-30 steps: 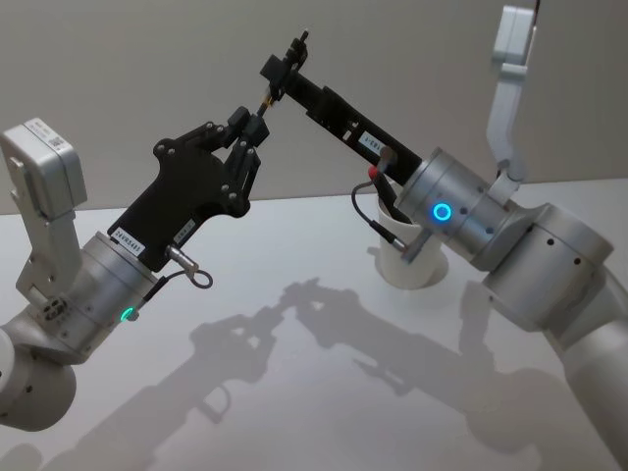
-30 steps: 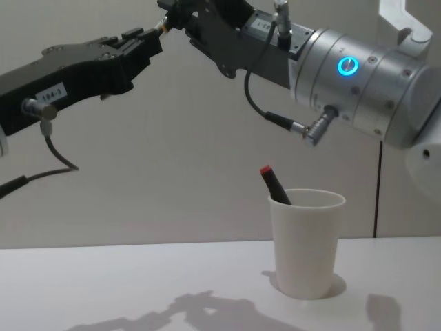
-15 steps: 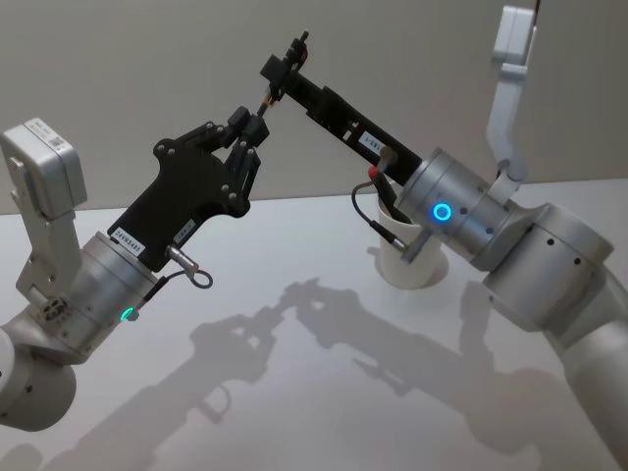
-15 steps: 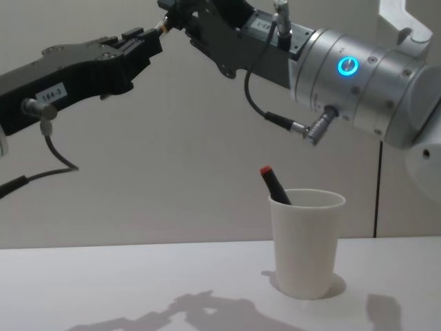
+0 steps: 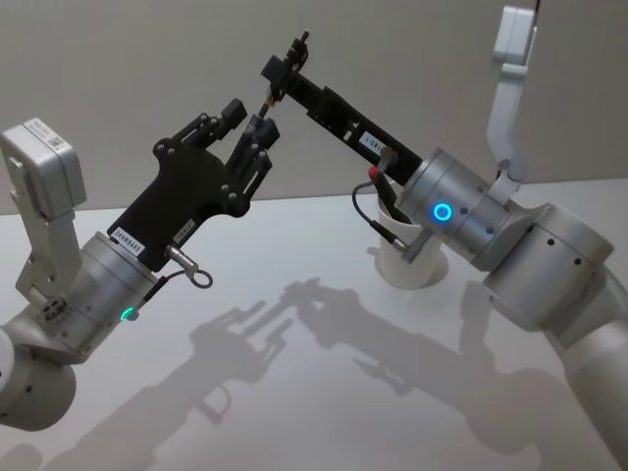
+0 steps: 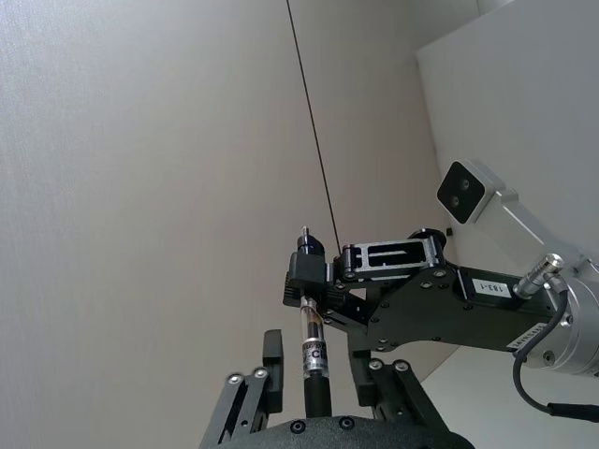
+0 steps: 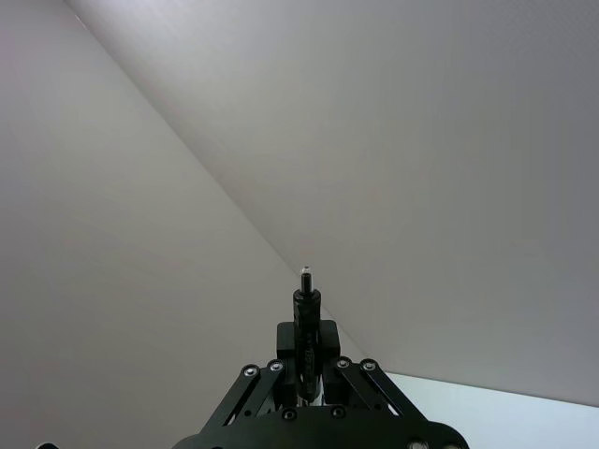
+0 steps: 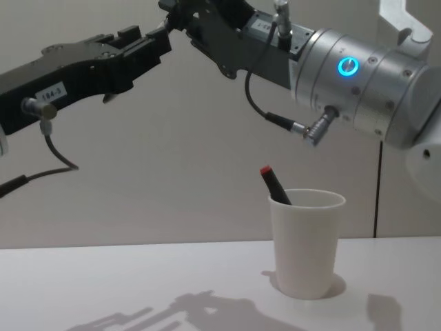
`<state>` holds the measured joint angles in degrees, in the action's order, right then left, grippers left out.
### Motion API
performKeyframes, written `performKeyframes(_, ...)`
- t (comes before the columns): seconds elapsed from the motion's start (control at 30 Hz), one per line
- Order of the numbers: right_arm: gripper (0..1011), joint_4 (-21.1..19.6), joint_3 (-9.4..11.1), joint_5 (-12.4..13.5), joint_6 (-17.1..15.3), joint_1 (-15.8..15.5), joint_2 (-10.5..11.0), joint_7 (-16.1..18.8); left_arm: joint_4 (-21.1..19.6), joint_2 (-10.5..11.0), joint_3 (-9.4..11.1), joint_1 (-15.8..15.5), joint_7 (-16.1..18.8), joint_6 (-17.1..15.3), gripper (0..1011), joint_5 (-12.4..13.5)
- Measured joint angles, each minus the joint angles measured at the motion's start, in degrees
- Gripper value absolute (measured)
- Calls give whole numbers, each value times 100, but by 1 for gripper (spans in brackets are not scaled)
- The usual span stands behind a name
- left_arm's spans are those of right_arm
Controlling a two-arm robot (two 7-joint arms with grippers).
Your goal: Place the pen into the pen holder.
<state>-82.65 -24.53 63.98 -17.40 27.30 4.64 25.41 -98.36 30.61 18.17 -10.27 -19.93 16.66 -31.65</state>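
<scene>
Handover midair: left claw open around pen; right claw grips it, then carries toward pen holder at four o'clock.

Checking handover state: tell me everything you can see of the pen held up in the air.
The pen is a slim dark barrel with a silvery printed band at its middle and a small pale tip. It is held high in the air, up and left of the white cup. The right gripper is shut on its upper end. Its lower end sits between the spread fingers of the left gripper, with a gap on each side.
</scene>
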Motion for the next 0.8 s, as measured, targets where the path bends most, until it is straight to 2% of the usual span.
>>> performKeyframes(0.03, 130, 0, 0, 0, 0, 0, 0, 0, 0, 0, 0, 0, 0, 0, 426, 0)
performKeyframes(0.1, 130, 0, -1, 0, 0, 0, 0, 0, 0, 0, 0, 0, 0, 0, 464, 0)
performKeyframes(0.13, 130, 0, -2, 0, 0, 0, 0, 0, 0, 0, 0, 0, 0, 0, 526, 0)
performKeyframes(0.33, 130, 0, -3, 1, -1, 0, 0, 1, 1, 0, 0, 0, 0, 0, 684, 0)
performKeyframes(0.53, 130, -17, -2, -33, -1, 5, 15, -9, 2, 0, 0, 0, 1, -1, 887, 0)
performKeyframes(0.57, 130, -17, -2, -33, -1, 5, 15, -9, 2, 0, 0, 0, 1, -1, 887, 0)
performKeyframes(0.6, 130, -32, 1, -74, -1, 11, 26, -27, 2, 0, 0, 0, 1, -1, 938, 0)
performKeyframes(0.7, 130, -80, 17, -176, -5, 26, 57, -73, 2, 0, 0, 0, 1, -3, 998, 0)
performKeyframes(0.8, 130, -156, 45, -323, -16, 42, 109, -138, 2, 0, 0, 0, 1, -4, 1001, 1)
